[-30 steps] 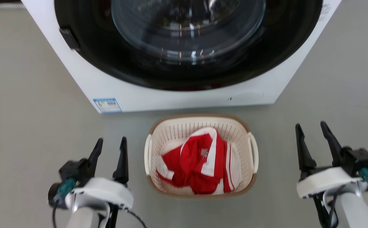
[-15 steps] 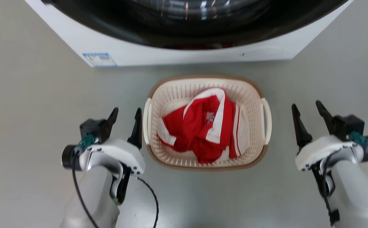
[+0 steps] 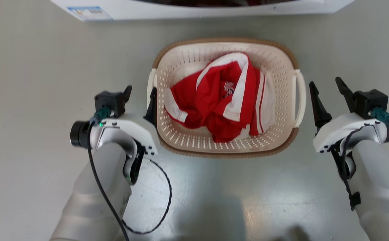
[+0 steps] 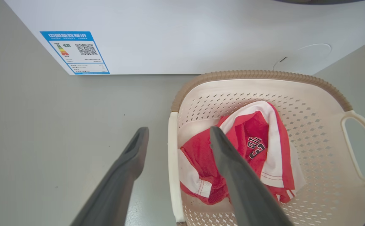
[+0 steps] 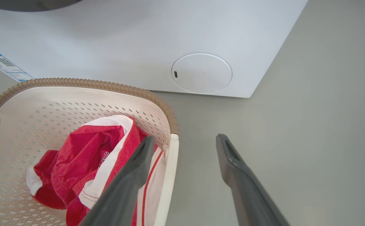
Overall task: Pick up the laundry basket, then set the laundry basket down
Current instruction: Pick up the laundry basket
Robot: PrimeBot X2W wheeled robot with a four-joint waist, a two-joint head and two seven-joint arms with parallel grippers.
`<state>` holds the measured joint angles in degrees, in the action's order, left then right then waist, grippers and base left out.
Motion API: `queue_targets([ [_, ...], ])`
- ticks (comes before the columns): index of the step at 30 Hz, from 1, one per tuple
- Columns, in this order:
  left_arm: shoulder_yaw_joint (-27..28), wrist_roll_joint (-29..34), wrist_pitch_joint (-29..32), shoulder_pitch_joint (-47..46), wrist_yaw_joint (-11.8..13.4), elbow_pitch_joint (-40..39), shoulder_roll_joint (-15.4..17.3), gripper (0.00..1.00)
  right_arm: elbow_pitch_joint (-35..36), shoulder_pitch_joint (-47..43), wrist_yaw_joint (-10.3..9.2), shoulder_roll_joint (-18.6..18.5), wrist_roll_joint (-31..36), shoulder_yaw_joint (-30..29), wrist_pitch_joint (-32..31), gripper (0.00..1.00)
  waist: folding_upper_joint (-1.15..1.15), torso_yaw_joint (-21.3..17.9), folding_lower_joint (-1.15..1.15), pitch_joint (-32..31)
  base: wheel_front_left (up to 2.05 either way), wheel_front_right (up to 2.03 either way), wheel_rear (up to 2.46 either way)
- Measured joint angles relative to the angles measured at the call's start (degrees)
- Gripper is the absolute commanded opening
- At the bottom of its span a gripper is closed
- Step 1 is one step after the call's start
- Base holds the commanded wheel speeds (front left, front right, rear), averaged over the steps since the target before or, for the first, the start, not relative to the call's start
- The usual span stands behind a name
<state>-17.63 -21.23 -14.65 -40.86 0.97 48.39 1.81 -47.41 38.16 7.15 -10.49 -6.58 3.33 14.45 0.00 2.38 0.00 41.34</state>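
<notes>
The laundry basket (image 3: 226, 40) is cream with perforated walls and a brown rim, and it stands on the grey floor holding a red and white garment (image 3: 221, 97). My left gripper (image 3: 140, 90) is open at the basket's left handle (image 3: 150, 83). In the left wrist view that handle (image 4: 171, 163) lies between the two fingers of the left gripper (image 4: 179, 130). My right gripper (image 3: 325, 82) is open just right of the right handle (image 3: 300, 97). In the right wrist view the right gripper (image 5: 185, 138) has this handle (image 5: 170, 175) lined up between its fingers.
A white washing machine (image 3: 198, 11) stands just beyond the basket, with a blue label (image 4: 75, 51) at its lower left corner and a round cover (image 5: 201, 72) at its lower right. A black cable (image 3: 162, 207) loops from my left arm over the floor.
The head view has tilted down, so the washing machine slid to the top edge and the basket looks larger. Both open grippers have come in closer to the basket's handles, the left one reaching its handle.
</notes>
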Motion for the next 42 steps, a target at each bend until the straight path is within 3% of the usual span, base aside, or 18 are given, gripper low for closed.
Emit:
queue_targets([
  [7, -2.69, -1.88, 0.00, -3.09, 0.54, 2.00, -0.03, 1.00, -1.96, 2.15, -0.01, 0.38, 0.02, 0.22, 0.01, 1.00, 0.00, 0.41, 0.01, 3.86, 0.00, 0.00, 0.00],
  [42, -11.33, -8.14, 0.00, -10.85, 3.57, 6.14, -0.12, 1.00, -5.99, 8.35, -0.01, 1.22, 1.32, 0.48, 0.00, 1.00, 0.00, 1.49, 0.00, 11.64, 0.00, 0.00, 0.00],
])
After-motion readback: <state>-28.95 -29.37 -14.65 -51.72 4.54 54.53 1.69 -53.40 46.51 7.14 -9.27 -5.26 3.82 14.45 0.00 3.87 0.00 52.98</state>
